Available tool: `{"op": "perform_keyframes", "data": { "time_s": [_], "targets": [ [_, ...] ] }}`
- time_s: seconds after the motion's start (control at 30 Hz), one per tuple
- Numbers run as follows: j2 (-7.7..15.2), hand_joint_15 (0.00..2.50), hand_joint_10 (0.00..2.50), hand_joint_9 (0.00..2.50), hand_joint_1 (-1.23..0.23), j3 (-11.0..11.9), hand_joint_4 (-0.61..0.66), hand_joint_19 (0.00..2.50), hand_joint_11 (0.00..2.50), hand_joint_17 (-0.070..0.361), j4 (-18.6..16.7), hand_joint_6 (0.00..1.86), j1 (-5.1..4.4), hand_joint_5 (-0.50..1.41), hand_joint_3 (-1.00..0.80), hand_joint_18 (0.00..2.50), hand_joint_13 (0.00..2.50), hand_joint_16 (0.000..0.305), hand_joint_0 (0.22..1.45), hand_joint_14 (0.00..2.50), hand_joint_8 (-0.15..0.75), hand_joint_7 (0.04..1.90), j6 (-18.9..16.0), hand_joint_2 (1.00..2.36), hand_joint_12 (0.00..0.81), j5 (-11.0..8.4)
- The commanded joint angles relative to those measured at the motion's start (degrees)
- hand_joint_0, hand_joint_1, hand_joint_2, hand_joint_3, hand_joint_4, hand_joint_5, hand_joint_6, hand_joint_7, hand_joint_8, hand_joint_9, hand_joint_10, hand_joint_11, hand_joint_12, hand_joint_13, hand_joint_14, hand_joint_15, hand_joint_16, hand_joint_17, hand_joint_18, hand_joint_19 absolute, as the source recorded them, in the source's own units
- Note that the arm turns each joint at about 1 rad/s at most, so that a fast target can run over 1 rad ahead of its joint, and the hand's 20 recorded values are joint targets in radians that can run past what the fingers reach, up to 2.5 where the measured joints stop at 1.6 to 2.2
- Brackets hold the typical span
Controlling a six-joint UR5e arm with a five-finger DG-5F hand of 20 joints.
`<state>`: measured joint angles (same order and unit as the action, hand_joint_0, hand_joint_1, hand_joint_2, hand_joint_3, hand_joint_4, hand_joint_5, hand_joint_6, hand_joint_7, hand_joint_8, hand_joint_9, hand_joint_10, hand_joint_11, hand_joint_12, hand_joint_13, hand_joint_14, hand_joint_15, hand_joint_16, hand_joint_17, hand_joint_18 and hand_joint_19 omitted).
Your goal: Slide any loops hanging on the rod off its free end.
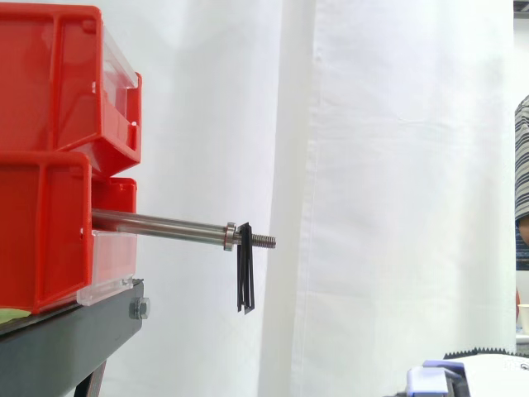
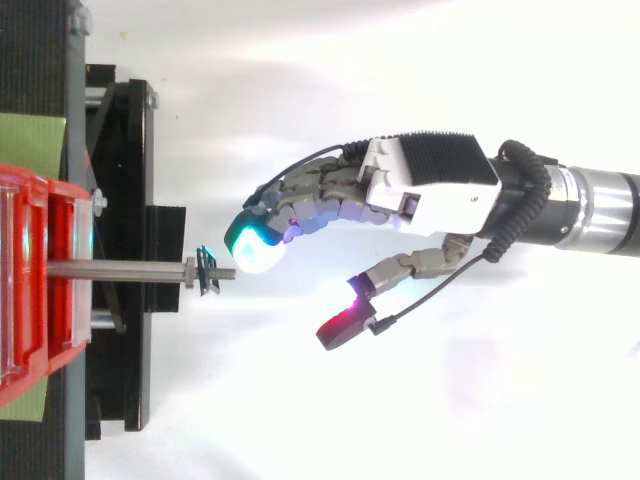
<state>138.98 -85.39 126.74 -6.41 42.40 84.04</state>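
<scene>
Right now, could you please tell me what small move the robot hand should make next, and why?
Probably raise the robot hand and ease it a little toward the red bins, so its fingertips reach the black loops. The loops hang by the threaded free end of the rod, just outside the collar, and the fingertips sit well below that end, not touching them.

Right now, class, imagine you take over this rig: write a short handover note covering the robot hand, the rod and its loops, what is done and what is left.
Robot hand: open, fingers relaxed, holding nothing, out beyond the rod's free end.
Rod: sticks out level from the red bins.
Black loops: hang on the rod by its threaded tip, just past a collar.
Done: no loops slid off yet.
Left: slide the loops off the free end.
</scene>
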Motion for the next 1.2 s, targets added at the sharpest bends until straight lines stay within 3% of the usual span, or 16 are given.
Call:
{"op": "perform_keyframes", "data": {
  "time_s": [0.0,0.1,0.13,0.2,0.27,0.4,0.67,0.8,0.9,1.17],
  "targets": [
    [1.2,0.04,0.00,0.76,-0.49,1.5,0.20,0.31,0.06,0.082,-2.2,0.50,0.26,-0.17,-0.50,0.42,0.49,0.036,0.57,0.00,0.236,0.74,8.9,1.00,0.285,0.60],
    [3.0,0.03,0.00,0.76,-0.49,3.1,0.20,0.30,0.07,0.082,-3.4,0.50,0.43,-0.17,-0.50,0.42,0.49,0.036,0.57,0.00,0.238,0.74,10.5,1.00,0.284,0.69],
    [4.5,0.04,0.00,0.76,-0.49,4.8,0.20,0.30,0.06,0.082,-3.5,0.50,0.79,-0.17,-0.50,0.42,0.49,0.036,0.57,0.00,0.236,0.74,9.8,1.00,0.284,1.30],
    [5.6,0.04,0.00,0.76,-0.49,6.5,0.20,0.30,0.07,0.082,-3.4,0.50,1.23,-0.17,-0.50,0.42,0.49,0.036,0.57,0.00,0.235,0.73,8.0,1.00,0.284,3.15],
    [5.6,0.02,0.00,0.76,-0.49,7.2,0.20,0.29,0.07,0.082,-3.4,0.50,1.58,-0.17,-0.50,0.40,0.45,0.037,0.57,0.00,0.236,0.73,6.5,1.00,0.287,5.96],
    [5.6,0.00,0.00,0.73,-0.49,7.3,0.20,0.27,0.07,0.086,-4.1,0.50,2.02,-0.17,-0.50,0.34,0.35,0.038,0.57,0.00,0.229,0.74,6.5,1.00,0.292,7.45],
    [5.6,0.01,0.01,0.91,-0.52,7.3,0.22,0.28,0.18,0.084,-9.6,0.50,2.46,-0.16,-0.50,0.38,0.43,0.037,0.57,0.00,0.239,0.76,7.6,1.00,0.289,7.54],
    [5.6,0.01,0.01,0.93,-0.53,7.3,0.22,0.27,0.19,0.084,-9.7,0.50,2.81,-0.15,-0.50,0.40,0.46,0.037,0.58,0.00,0.243,0.78,7.3,1.00,0.291,7.10],
    [5.6,0.03,0.01,0.97,-0.55,7.3,0.22,0.24,0.21,0.087,-9.7,0.50,3.33,-0.15,-0.50,0.42,0.53,0.039,0.58,0.00,0.251,0.77,4.4,1.00,0.298,7.10],
    [5.6,0.06,0.01,1.03,-0.57,7.3,0.23,0.25,0.24,0.091,-8.8,0.50,3.33,-0.14,-0.49,0.46,0.58,0.040,0.59,0.00,0.251,0.79,1.7,1.00,0.290,6.84]
  ]
}}
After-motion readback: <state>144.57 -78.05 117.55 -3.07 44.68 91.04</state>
